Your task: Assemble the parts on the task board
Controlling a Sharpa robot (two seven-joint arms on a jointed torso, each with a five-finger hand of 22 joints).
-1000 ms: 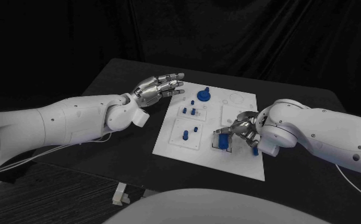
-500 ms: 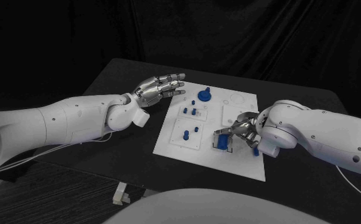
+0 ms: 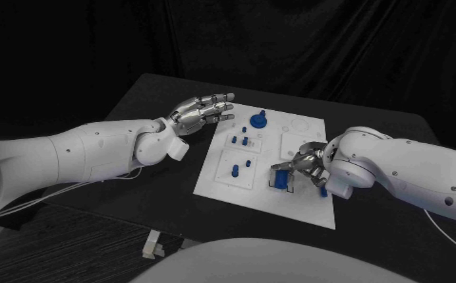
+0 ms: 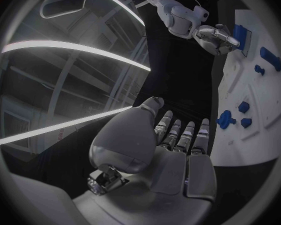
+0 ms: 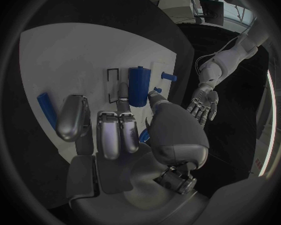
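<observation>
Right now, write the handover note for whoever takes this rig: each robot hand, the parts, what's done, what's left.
Left robot hand: open, fingers spread, hovering off the far left edge of the white task board, holding nothing.
Right robot hand: fingers at the blue cylindrical part by a rectangular slot; whether it grips the part is unclear.
Done: several small blue pegs stand in the board.
Left: a blue rod lies loose on the board.

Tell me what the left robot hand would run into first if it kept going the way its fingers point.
Probably the round blue part near the task board's far edge. The left robot hand hovers open, fingers aimed toward it, but its height is unclear, so it might pass above.
</observation>
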